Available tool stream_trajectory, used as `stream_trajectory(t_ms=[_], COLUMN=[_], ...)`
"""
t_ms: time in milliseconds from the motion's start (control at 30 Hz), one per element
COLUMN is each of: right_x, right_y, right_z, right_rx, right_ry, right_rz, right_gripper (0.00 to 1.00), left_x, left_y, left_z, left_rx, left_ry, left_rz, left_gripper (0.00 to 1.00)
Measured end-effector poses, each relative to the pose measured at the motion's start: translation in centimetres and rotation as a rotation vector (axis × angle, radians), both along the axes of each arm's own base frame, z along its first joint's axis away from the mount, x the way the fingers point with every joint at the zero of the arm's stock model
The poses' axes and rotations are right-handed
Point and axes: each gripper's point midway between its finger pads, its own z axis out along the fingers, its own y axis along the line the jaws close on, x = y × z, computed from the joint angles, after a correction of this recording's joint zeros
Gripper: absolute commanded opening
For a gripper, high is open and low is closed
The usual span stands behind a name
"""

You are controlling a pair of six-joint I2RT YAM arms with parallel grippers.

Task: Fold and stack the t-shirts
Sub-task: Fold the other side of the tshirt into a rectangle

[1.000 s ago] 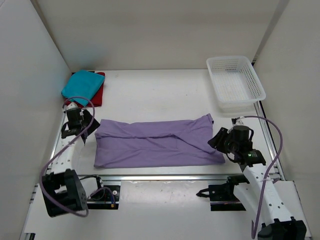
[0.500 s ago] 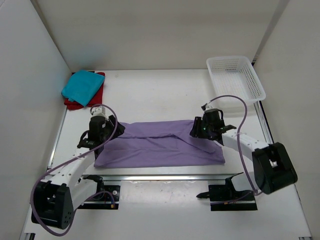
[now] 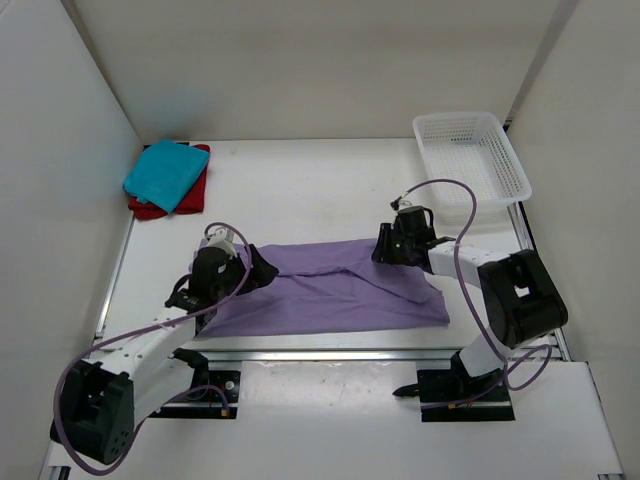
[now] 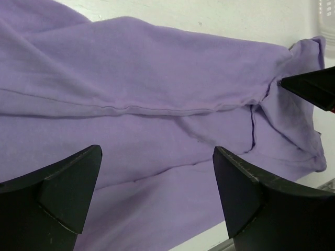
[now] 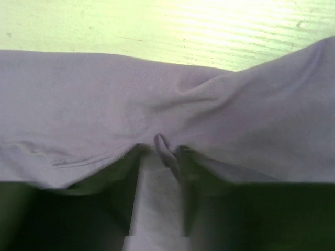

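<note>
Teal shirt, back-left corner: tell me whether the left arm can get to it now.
Probably yes. The left claw is open and empty over the lavender shirt, and only bare table lies between it and the teal shirt.

The middle of the tabletop (image 3: 300,190) lies bare from its far edge down to the lavender t-shirt (image 3: 330,290), which is spread along the near edge. At the far left corner the teal t-shirt (image 3: 165,170) lies on the red t-shirt (image 3: 197,190), close to the left wall (image 3: 60,200). The white basket (image 3: 470,165) fills the far right corner. The left gripper (image 3: 257,270) hangs over the shirt's left end, jaws wide with nothing between them. The right gripper (image 3: 386,245), its fingers still apart around a small fold of the shirt toward its right end, and its looping cable (image 3: 445,181) block the gap beside the basket.
</note>
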Motion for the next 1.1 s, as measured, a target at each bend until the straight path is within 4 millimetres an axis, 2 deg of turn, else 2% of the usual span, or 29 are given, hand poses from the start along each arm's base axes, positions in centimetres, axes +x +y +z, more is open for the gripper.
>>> stream_trajectory(t_ms=[33, 67, 167, 267, 500, 600, 733, 800, 967, 1100], right_x=[0.0, 0.0, -0.1, -0.9, -4.8, -6.6, -9.5, -10.9, -13.0, -14.3], right_y=[0.2, 0.2, 0.2, 0.0, 0.4, 0.8, 2.3, 3.1, 4.7, 5.8], right_z=[0.0, 0.0, 0.0, 0.6, 3.3, 3.7, 3.7, 3.6, 3.9, 4.5], right_rx=[-0.001, 0.000, 0.003, 0.002, 0.024, 0.022, 0.029, 0.038, 0.071, 0.104], right_ry=[0.000, 0.002, 0.010, 0.002, -0.046, -0.047, -0.035, -0.021, -0.005, -0.002], right_rz=[0.007, 0.008, 0.004, -0.002, 0.030, 0.042, 0.086, 0.105, 0.131, 0.177], right_gripper=[0.14, 0.08, 0.02, 0.00, 0.00, 0.00, 0.00, 0.02, 0.19, 0.25], left_x=[-0.2, -0.4, -0.5, -0.3, 0.1, 0.2, 0.3, 0.5, 1.3, 2.3], left_y=[0.1, 0.2, 0.6, 1.1, 1.4, 1.1, 0.8, 0.7, 0.6, 1.4], left_z=[-0.1, -0.3, -0.3, 0.1, 0.4, 0.5, 0.1, 0.3, 1.5, 2.8], left_rx=[-0.006, -0.012, -0.023, -0.034, -0.048, -0.057, -0.055, -0.056, -0.065, -0.072], left_ry=[0.000, 0.003, -0.002, -0.017, -0.027, -0.031, -0.008, -0.009, -0.032, -0.052], left_rz=[0.000, 0.002, 0.015, 0.031, 0.042, 0.035, 0.026, 0.025, 0.027, 0.051], left_gripper=[0.99, 0.99, 0.98, 0.99, 0.99, 0.99, 0.99, 0.98, 0.98, 0.99])
